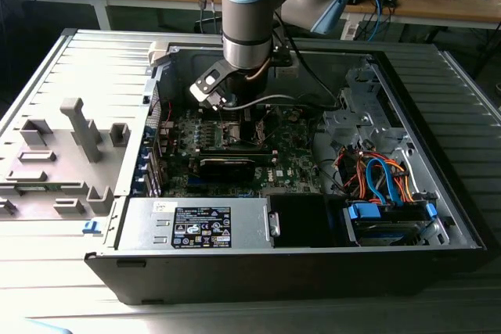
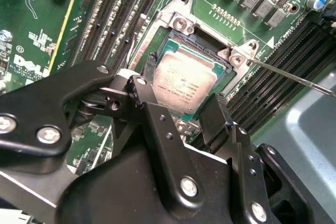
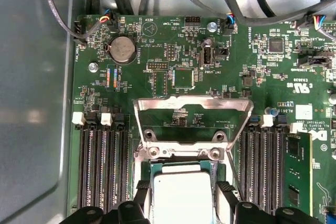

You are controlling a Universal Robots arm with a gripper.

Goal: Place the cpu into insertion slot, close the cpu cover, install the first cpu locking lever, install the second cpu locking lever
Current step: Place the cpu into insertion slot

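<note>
The cpu (image 2: 184, 77), a square chip with a grey metal top, lies level in the insertion slot (image 2: 181, 39), whose silver frame (image 2: 179, 22) rings it. My gripper (image 2: 181, 98) straddles the chip, one black finger (image 2: 140, 92) at each of two opposite edges, and is part open around it. In the first wrist view the gripper (image 3: 182, 190) shows the same straddle of the cpu (image 3: 181, 198). The cpu cover (image 3: 191, 102) stands swung open past the socket's far edge. A thin locking lever (image 2: 294, 77) sticks out free beside the socket. In the exterior view the gripper (image 1: 233, 111) hangs low inside the case.
Long black memory slots (image 3: 100, 166) flank the socket on both sides, and one green memory module (image 3: 296, 177) is fitted. The green motherboard (image 1: 290, 154) lies in an open computer case with a power supply (image 1: 203, 224) in front and drive cables (image 1: 376, 177) at the exterior view's right.
</note>
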